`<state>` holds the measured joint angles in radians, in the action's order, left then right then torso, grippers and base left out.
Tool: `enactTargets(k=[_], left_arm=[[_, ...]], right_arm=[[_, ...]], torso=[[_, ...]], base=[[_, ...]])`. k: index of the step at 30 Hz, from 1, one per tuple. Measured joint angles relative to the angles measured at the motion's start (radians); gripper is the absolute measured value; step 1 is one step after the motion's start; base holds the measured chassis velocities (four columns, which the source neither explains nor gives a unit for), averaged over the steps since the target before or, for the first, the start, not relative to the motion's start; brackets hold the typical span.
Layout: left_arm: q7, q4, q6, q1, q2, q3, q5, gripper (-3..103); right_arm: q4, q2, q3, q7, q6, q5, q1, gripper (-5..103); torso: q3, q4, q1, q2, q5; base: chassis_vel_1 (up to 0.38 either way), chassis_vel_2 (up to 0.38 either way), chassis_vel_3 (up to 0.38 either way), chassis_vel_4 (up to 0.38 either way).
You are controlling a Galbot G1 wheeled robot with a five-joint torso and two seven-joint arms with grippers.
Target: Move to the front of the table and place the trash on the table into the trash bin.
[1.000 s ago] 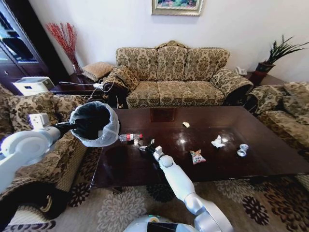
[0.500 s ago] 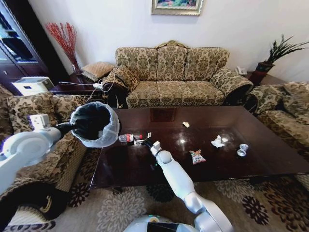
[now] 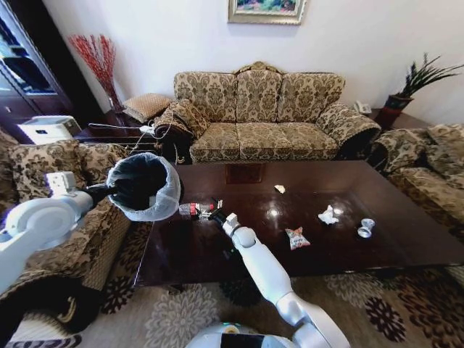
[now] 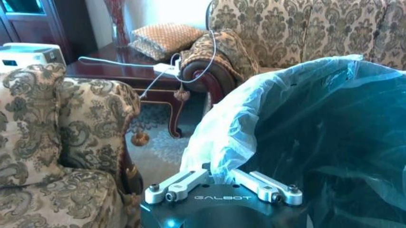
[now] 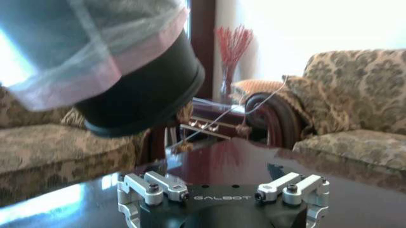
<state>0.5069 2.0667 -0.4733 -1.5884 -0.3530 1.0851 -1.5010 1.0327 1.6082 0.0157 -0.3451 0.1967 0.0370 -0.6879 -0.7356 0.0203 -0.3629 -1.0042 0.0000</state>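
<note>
My left gripper (image 3: 110,191) is shut on the rim of the trash bin (image 3: 143,185), a black bin with a white liner (image 4: 222,142), and holds it tilted off the table's left end. My right gripper (image 3: 214,212) hovers open just right of the clear bottle with a red label (image 3: 193,209) on the dark table (image 3: 217,250). Its fingers (image 5: 152,186) are spread with nothing between them. A snack wrapper (image 3: 296,237), a white tissue (image 3: 328,215), a silvery cup (image 3: 365,228) and a pale scrap (image 3: 280,188) lie farther right.
A patterned sofa (image 3: 261,116) stands behind the table, with armchairs at the left (image 3: 51,163) and right (image 3: 435,167). A side table with a white cable (image 4: 159,71) sits behind the bin. Patterned carpet (image 3: 181,312) lies before the table.
My right gripper has moved left and slightly farther across the table, closing in on the bottle. The bin and left arm have barely moved.
</note>
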Motion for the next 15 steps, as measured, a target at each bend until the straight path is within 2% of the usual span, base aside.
enactTargets(k=[2,4,8,12,15], left_arm=[[0.000,0.001,0.000,-0.001,-0.002,0.000,0.001,0],[0.000,0.010,0.000,-0.006,-0.004,0.001,0.001,0],[0.000,0.021,-0.001,-0.010,-0.007,0.017,-0.002,0],[0.000,0.027,-0.001,-0.015,-0.015,0.026,-0.003,0],[0.001,0.036,-0.004,-0.027,-0.027,0.044,-0.004,0]], right_arm=[[-0.007,0.000,0.001,-0.012,-0.003,-0.019,0.003,100],[-0.027,0.000,0.010,-0.093,-0.013,-0.055,0.018,100],[-0.085,0.000,0.028,-0.154,-0.019,-0.125,0.060,100],[-0.145,0.000,0.033,-0.168,-0.013,-0.132,0.108,100],[-0.249,0.000,0.040,-0.213,-0.005,-0.130,0.192,100]], torso=[[0.000,0.0000,0.000,0.000,-0.0001],[0.000,-0.0002,0.000,0.000,-0.0001],[0.000,-0.0002,0.000,0.000,0.0001],[0.000,0.0000,0.001,0.000,0.0001],[0.000,0.0003,0.001,0.000,0.0001]], base=[[-0.057,0.059,0.051,-0.076],[-0.021,0.030,0.022,-0.023],[0.000,0.000,0.000,0.000],[0.000,0.000,0.000,0.000],[0.000,0.000,0.000,0.000]])
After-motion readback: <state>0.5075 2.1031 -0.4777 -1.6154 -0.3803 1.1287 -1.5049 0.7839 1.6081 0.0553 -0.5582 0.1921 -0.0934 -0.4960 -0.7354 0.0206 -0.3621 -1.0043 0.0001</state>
